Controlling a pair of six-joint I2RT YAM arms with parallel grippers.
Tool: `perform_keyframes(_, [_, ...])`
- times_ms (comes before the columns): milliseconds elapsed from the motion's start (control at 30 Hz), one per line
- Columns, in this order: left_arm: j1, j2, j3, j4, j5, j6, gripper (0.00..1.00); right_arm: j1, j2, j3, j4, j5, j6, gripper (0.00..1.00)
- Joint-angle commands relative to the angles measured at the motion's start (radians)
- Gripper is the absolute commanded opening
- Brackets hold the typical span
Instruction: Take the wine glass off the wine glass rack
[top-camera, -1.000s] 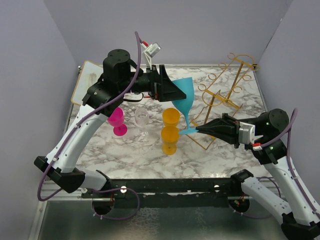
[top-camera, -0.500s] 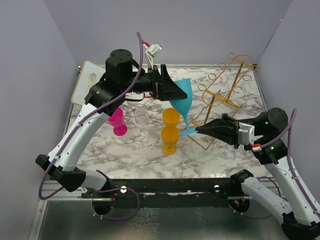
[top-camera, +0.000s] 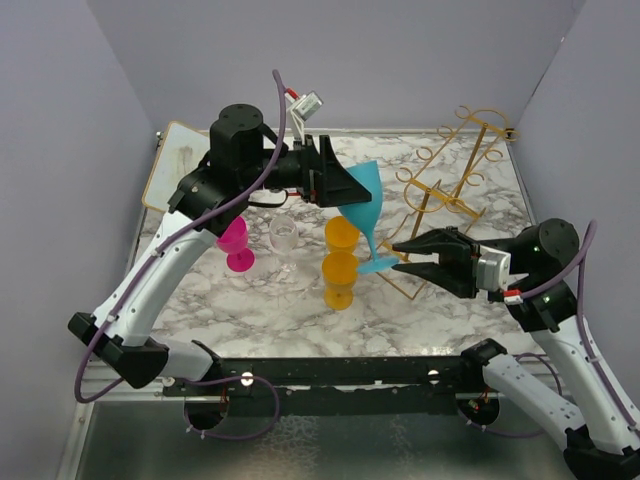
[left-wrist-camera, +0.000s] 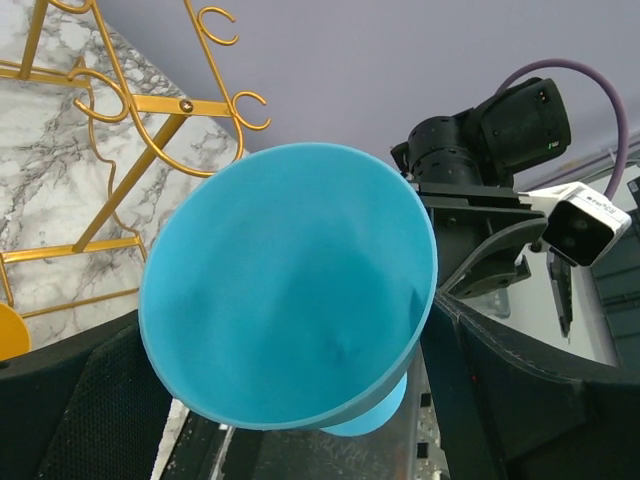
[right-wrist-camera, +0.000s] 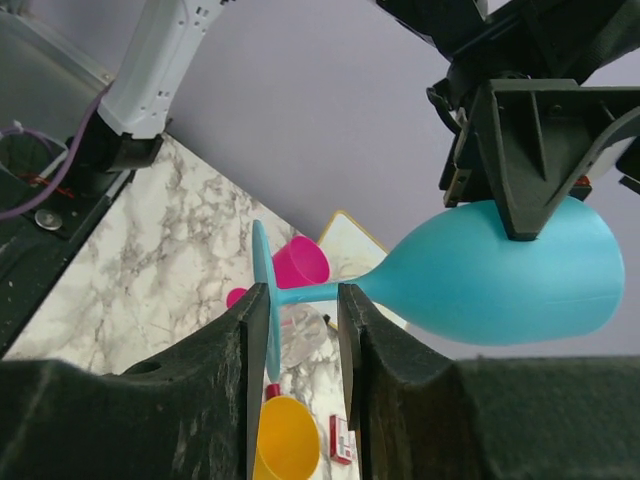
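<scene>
Marbled table (top-camera: 480, 300), lilac walls. Left gripper (top-camera: 345, 188) pinches the bowl of the smooth, opaque blue wine glass (top-camera: 365, 190), held aloft over the table's middle, left of the gold thin-wire wine glass rack (top-camera: 455, 190). Its long axis slants bowl-up, with the foot toward the spread right gripper (top-camera: 397, 257), whose fingers flank the foot's rim.

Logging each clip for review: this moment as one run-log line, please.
left tool: shut on blue wine glass bowl | right tool: open at foot's rim | glass: tilted, off gold rack
</scene>
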Motion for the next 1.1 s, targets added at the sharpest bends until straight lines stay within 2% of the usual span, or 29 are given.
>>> perform_keyframes(0, [0.007, -0.064, -0.020, 0.020, -0.021, 0.041, 0.92, 0.006, -0.020, -0.003, 0.027, 0.060, 0.020, 0.38])
perform_keyframes(33, [0.008, -0.072, -0.025, 0.018, -0.023, 0.052, 0.92, 0.006, -0.026, -0.006, 0.034, 0.070, 0.026, 0.43])
perform_keyframes(133, [0.010, -0.110, -0.041, -0.014, -0.040, 0.127, 0.91, 0.007, -0.052, -0.014, 0.065, 0.121, 0.060, 0.82])
perform_keyframes(167, [0.010, -0.127, -0.048, -0.035, -0.048, 0.168, 0.91, 0.006, -0.063, -0.012, 0.066, 0.133, 0.068, 0.87])
perform_keyframes(400, [0.011, -0.345, -0.193, -0.134, -0.146, 0.478, 0.91, 0.006, -0.129, 0.035, 0.016, 0.211, 0.118, 0.87])
perform_keyframes(667, [0.011, -0.627, -0.516, -0.137, -0.373, 0.767, 0.89, 0.006, -0.235, -0.036, 0.107, 0.437, 0.176, 0.88])
perform_keyframes(867, [0.010, -0.720, -0.752, 0.006, -0.402, 0.845, 0.88, 0.006, -0.251, -0.067, 0.154, 0.547, 0.192, 0.89])
perform_keyframes(1067, [0.011, -0.875, -1.042, 0.306, -0.505, 0.863, 0.88, 0.006, -0.282, -0.096, 0.191, 0.619, 0.193, 0.89])
